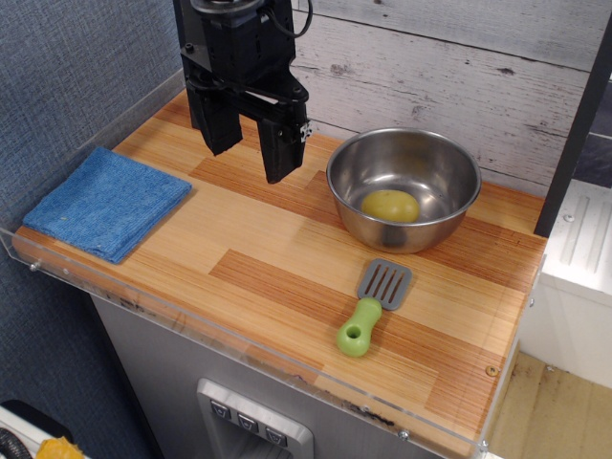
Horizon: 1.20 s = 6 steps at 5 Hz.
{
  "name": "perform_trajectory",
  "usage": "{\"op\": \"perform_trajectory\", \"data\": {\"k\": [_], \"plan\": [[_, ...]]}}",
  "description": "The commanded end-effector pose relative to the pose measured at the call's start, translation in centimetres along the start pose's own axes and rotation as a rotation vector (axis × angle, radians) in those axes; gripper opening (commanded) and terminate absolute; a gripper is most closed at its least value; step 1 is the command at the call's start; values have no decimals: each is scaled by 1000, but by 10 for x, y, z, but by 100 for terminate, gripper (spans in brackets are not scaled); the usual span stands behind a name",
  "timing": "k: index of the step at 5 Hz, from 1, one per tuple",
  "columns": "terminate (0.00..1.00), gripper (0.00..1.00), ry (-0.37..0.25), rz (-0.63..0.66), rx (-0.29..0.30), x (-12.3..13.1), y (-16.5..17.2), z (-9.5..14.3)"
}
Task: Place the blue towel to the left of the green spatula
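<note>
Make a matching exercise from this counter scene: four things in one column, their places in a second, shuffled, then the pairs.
Things:
1. folded blue terry towel
2. lime-green-handled spatula with grey slotted head
3. round steel bowl
4. yellow rounded object

Places:
A. inside the bowl
B. near the front edge, in front of the bowl
C. at the far left end of the wooden counter
D. at the back right, beside the open black claw

Pairs: 1-C, 2-B, 3-D, 4-A
</note>
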<state>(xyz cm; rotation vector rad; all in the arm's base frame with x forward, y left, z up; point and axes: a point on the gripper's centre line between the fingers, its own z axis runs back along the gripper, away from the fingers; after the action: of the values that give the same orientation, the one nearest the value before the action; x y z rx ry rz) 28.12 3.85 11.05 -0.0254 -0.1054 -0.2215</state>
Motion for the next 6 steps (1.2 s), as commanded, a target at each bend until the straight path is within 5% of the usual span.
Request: {"op": "perform_trajectory", "data": {"k": [1, 2, 4, 6], "plan": [[0, 100, 0, 0, 0, 0, 0, 0], [0, 100, -19, 106, -51, -20, 44, -9], [0, 100, -20, 228, -47, -48, 111, -31], [0, 100, 10, 78, 52, -44, 124, -48]]}}
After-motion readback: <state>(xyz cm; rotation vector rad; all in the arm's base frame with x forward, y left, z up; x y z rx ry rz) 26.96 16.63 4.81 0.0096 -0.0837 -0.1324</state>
